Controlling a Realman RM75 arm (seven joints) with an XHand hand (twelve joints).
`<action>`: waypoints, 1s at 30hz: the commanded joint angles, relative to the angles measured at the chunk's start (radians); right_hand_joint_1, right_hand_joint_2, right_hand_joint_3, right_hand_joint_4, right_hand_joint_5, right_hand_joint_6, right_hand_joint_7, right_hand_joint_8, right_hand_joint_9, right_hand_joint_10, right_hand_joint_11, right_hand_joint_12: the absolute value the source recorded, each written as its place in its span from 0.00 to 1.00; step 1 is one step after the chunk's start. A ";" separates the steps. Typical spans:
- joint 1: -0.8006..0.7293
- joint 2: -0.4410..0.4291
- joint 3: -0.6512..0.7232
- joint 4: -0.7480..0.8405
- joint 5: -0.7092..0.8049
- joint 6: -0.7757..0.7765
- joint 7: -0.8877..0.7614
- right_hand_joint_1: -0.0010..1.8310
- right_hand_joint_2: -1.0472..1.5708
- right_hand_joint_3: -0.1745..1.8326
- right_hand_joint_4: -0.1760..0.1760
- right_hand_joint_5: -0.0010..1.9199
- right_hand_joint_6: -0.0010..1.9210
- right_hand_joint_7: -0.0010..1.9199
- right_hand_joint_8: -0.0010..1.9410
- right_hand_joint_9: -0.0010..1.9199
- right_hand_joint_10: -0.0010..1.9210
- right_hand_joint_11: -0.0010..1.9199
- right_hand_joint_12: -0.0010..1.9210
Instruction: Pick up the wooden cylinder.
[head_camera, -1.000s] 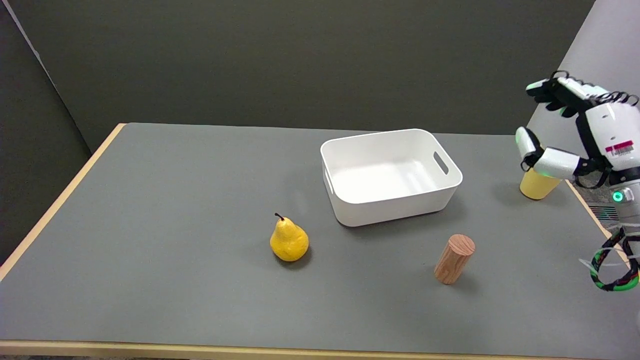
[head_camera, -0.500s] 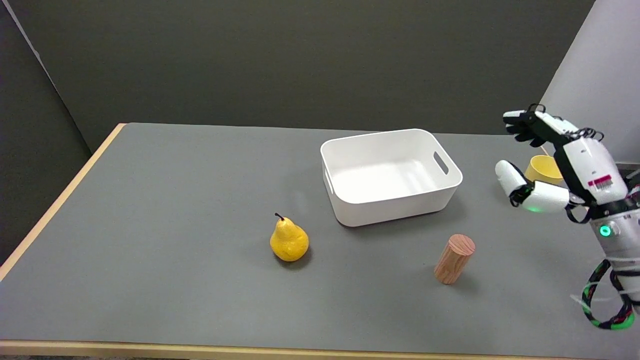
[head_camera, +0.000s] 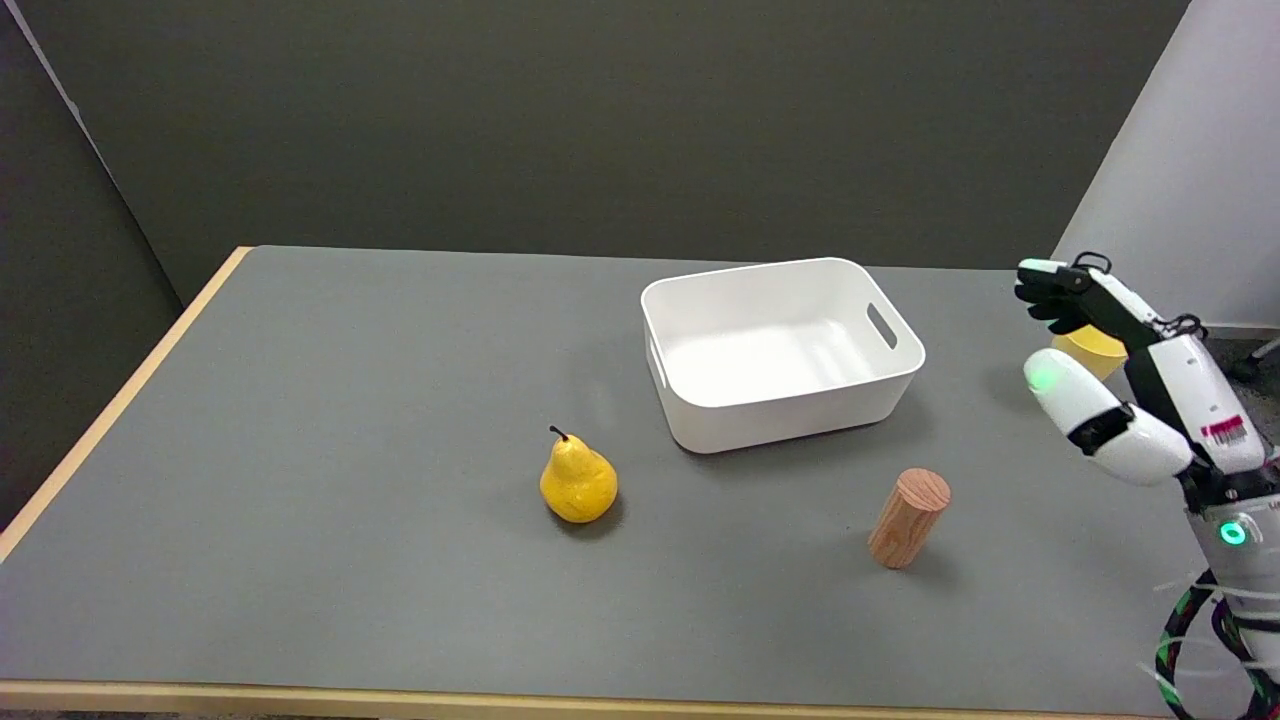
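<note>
Currently your right hand (head_camera: 1135, 385) hangs above the right end of the grey table (head_camera: 350, 420), its fingers spread apart and holding nothing, with the thumb set lower than the other fingertips (head_camera: 1040, 280), which point toward the table's far left. You see the wooden cylinder (head_camera: 908, 518) standing on the table, its top leaning slightly to the right in the head view, well to the left of your hand and nearer the table's front edge; hand and cylinder are apart. Behind the cylinder sits a white bin (head_camera: 780, 350), open at the top, with a slot handle in its right wall. To the left of the cylinder, and well apart from it, a yellow pear (head_camera: 578, 480) stands upright with its stem up. A yellow cup (head_camera: 1090, 350) rests near the table's right edge, partly hidden behind your hand. At the wrist below your hand a green light (head_camera: 1233, 533) glows.
</note>
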 joint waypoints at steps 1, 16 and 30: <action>-0.065 0.085 -0.191 -0.076 0.152 0.166 0.148 0.01 0.66 0.48 0.24 0.14 0.27 0.20 0.24 0.14 0.46 0.11 0.71; 0.112 0.108 -0.332 -0.206 0.220 0.148 0.203 0.01 0.64 0.51 0.20 0.12 0.24 0.15 0.21 0.10 0.39 0.06 0.67; 0.153 0.094 -0.354 -0.259 0.271 0.030 0.366 0.02 0.64 0.51 0.05 0.10 0.24 0.15 0.22 0.09 0.36 0.05 0.64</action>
